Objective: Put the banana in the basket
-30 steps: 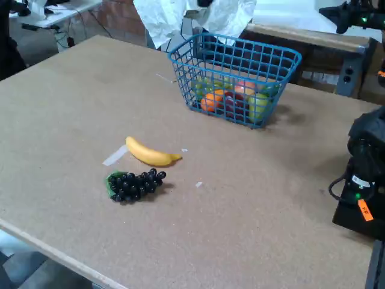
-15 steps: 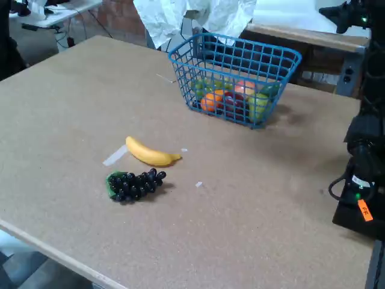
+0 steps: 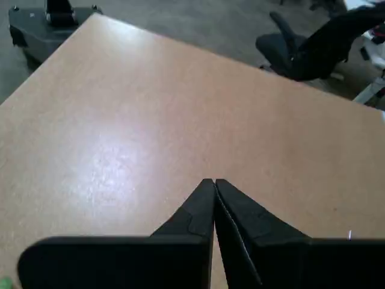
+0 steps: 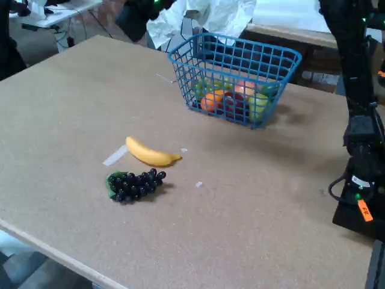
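The yellow banana (image 4: 150,153) lies on the brown table, left of centre in the fixed view. The blue wire basket (image 4: 283,66) stands at the back of the table and holds several fruits (image 4: 231,99). My gripper (image 4: 137,17) shows as a dark blur high at the back left, above the table's far edge, well away from the banana and left of the basket. In the wrist view my gripper (image 3: 213,183) is shut, its fingertips touching with nothing between them, over bare table. Neither the banana nor the basket shows in the wrist view.
A dark purple grape bunch (image 4: 135,183) lies just in front of the banana, and a strip of tape (image 4: 114,156) lies to its left. My arm's base (image 4: 361,180) stands at the table's right edge. An office chair (image 3: 289,45) stands beyond the table.
My arm has swung down and across: the gripper, unseen before, now hangs at the back left above the table. Banana, grapes and basket have not moved.
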Robot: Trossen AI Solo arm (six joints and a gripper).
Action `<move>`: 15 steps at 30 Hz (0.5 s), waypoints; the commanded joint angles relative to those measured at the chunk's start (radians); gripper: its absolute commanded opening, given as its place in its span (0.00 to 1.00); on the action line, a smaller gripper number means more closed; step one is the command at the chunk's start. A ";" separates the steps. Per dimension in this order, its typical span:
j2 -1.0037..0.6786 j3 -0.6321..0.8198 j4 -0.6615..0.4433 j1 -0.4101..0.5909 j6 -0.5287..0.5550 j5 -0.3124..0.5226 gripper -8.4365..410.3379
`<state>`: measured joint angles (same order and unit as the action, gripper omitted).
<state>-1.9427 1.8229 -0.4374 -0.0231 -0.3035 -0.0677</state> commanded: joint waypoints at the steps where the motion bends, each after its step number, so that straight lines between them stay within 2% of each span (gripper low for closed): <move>1: -0.026 0.000 -0.032 -0.018 0.014 -0.005 0.02; 4: -0.035 0.000 -0.076 -0.030 0.014 -0.005 0.04; 7: -0.041 0.000 -0.097 -0.035 0.022 -0.014 0.10; 10: -0.042 0.000 -0.101 -0.035 0.045 -0.035 0.21; 15: -0.041 0.000 -0.110 -0.035 0.089 -0.047 0.44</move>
<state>-1.9831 1.8229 -0.5407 -0.0582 -0.2508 -0.1036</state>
